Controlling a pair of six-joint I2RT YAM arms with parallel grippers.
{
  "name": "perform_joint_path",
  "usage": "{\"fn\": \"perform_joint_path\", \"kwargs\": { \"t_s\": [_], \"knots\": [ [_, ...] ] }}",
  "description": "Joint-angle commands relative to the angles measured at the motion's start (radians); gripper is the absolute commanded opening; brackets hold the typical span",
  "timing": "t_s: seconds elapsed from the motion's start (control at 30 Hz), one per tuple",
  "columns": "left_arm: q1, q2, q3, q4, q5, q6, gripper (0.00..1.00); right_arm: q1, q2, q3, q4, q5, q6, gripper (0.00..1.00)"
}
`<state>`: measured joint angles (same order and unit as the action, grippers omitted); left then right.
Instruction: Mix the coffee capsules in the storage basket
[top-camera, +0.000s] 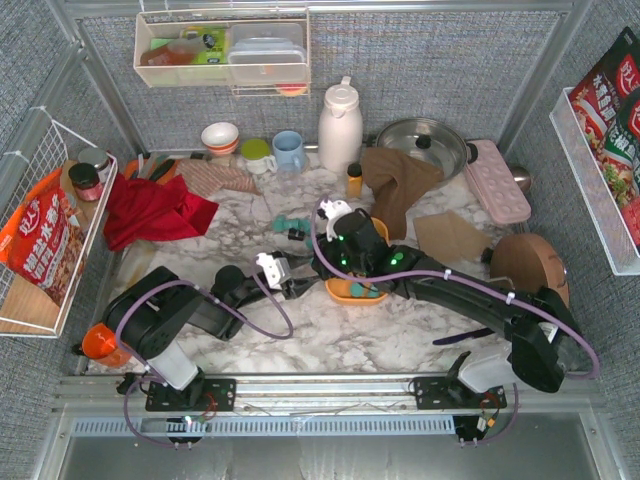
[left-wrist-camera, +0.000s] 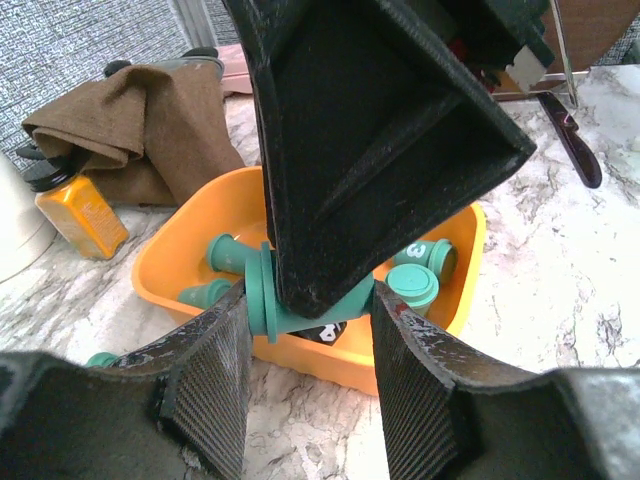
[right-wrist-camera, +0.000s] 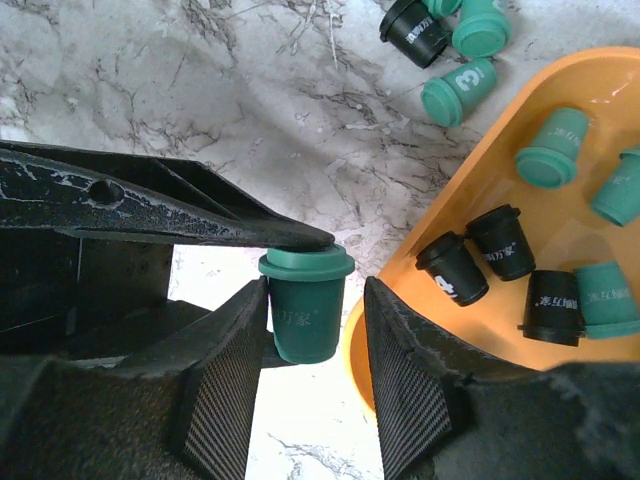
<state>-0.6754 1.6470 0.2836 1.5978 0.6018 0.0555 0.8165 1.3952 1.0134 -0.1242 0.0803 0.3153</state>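
- Marble-patterned tabletop (top-camera: 400, 340) enclosed by grey fabric walls (top-camera: 450, 60), with a white flask (top-camera: 340, 125) and a steel pan (top-camera: 420, 145) at the back.
- Storage basket (right-wrist-camera: 575, 230), a shallow orange tray, sits mid-table, just beside both claws.
- Left gripper (left-wrist-camera: 312, 345) appears clamped end to end on one held teal capsule (right-wrist-camera: 305, 315), just outside the basket rim.
- Right gripper (right-wrist-camera: 315, 300) straddles that same capsule, jaws apart, a sliver of gap showing on one side; not yet gripping.
- Inside the basket, by the right wrist view: three teal capsules (right-wrist-camera: 550, 150) and three black capsules (right-wrist-camera: 505, 240), lying interleaved.
- Loose on the table beyond the basket: two teal loose capsules (right-wrist-camera: 458, 92), one black loose capsule (right-wrist-camera: 415, 30), and a fourth cut off by the frame edge.
- Judged progress: roughly midway. Colours in the basket already look mingled. What seems left is dropping in the held capsule and gathering the loose ones.
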Motion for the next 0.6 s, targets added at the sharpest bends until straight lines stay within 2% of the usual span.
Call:
{"fn": "perform_joint_path", "kwargs": {
  "t_s": [0.0,0.23,0.33,0.47,0.53,0.57],
  "knots": [
    [-0.001,-0.003,0.003,0.083,0.014,0.003,0.47,0.003,0.01,0.004,0.029,-0.014,0.018,0.46],
    [-0.001,-0.009,0.002,0.082,0.0,0.003,0.49,0.006,0.017,0.002,0.024,-0.027,0.025,0.4],
    [-0.002,-0.009,0.0,0.082,-0.004,0.004,0.55,0.006,0.014,-0.001,0.023,-0.027,0.027,0.34],
    [-0.001,-0.01,-0.001,0.082,-0.011,0.006,0.71,0.006,0.006,0.0,0.017,-0.01,0.023,0.28],
    [-0.001,-0.012,-0.003,0.083,-0.018,0.007,0.97,0.006,-0.001,-0.001,0.013,0.006,0.021,0.24],
    [-0.001,-0.012,-0.003,0.083,-0.021,0.008,0.99,0.006,-0.005,-0.001,0.012,0.016,0.02,0.23]
  ]
}}
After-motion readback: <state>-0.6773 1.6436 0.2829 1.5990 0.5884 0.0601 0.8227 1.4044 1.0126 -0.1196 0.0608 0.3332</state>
